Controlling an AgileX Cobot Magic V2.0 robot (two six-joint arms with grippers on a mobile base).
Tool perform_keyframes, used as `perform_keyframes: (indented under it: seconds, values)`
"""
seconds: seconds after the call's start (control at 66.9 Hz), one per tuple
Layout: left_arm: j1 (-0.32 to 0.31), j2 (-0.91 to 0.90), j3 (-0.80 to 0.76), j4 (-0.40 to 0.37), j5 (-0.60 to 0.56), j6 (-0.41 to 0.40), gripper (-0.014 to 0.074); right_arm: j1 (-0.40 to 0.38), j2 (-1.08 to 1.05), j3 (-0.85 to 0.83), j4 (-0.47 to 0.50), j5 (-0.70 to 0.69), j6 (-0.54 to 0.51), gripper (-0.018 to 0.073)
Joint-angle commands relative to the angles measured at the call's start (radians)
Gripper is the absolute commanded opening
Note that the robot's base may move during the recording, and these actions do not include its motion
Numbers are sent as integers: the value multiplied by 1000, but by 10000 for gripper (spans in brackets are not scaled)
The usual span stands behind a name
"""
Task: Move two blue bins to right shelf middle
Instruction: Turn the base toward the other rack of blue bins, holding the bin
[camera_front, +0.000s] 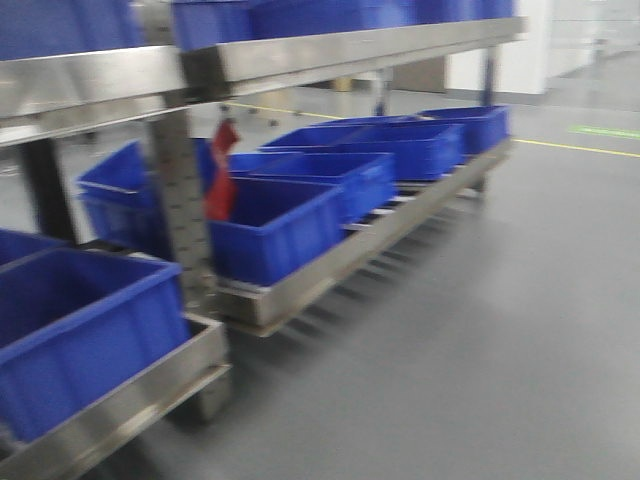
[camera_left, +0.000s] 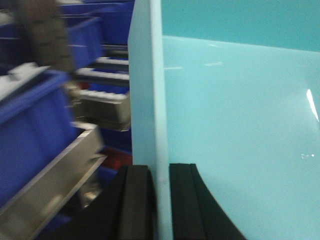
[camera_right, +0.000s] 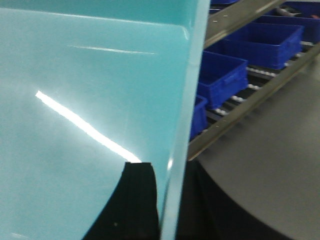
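left fingers (camera_left: 135, 200) pinching teal bin (camera_left: 240, 125) wall | right fingers (camera_right: 137, 200) pinching it too | long axis: cannot tell

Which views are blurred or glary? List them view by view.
Exterior front-facing: motion blur smears the dark blue plastic bins and steel shelf rack. Left wrist: the pale turquoise plastic bin wall is fairly sharp, shelving behind streaked. Right wrist: a bright glare streak crosses that wall; background bins soft.
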Motion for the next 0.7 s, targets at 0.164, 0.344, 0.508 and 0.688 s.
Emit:
perform_keyframes:
  seconds: [0.164,0.344,0.508,0.688]
  values:
    - [-10,-15,-17,-54,-73,-4,-111,7,-9,-10,36,-50,-18,-167]
    - [-10,-15,-17,-54,-73,-4,-111,7,-9,-10,36,-50,-18,-167]
    - [-10,-15,-17,-54,-73,-4,-111,7,-9,-10,36,-50,-18,-167]
    - [-10,-15,-17,-54,-73,-4,-111,7,-9,-10,36,-50,-18,-167]
